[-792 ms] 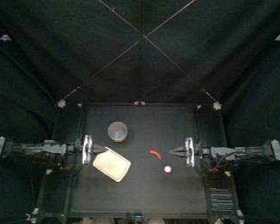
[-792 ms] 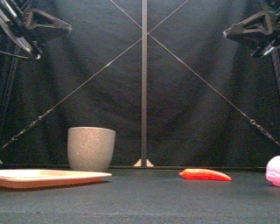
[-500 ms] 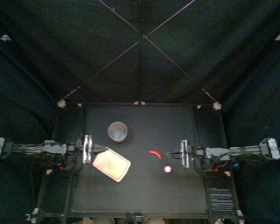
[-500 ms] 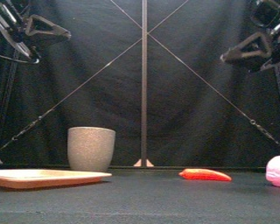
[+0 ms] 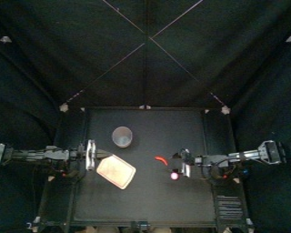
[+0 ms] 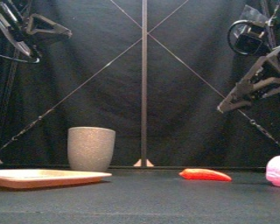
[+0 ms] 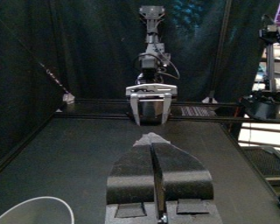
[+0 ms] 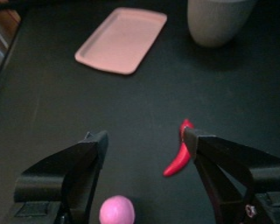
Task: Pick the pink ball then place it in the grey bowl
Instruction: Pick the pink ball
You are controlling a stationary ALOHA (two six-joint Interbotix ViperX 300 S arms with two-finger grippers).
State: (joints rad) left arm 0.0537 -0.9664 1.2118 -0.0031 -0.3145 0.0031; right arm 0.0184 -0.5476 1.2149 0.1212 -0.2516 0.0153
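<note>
Black curtains ring the worktop (image 5: 148,202). From above I see the pink ball (image 5: 175,175) lying on it, in front of the grey cup (image 5: 123,136) and off to its right. A red chilli (image 5: 163,161) lies between them, and a pink tray (image 5: 115,170) sits just in front of the cup. My right claw (image 5: 182,164) hangs near the ball. Its wrist camera shows the jaws spread wide and empty, the ball apart from them. My left claw (image 7: 154,140), left of the cup, has its jaws pressed together, which its own camera shows.
</note>
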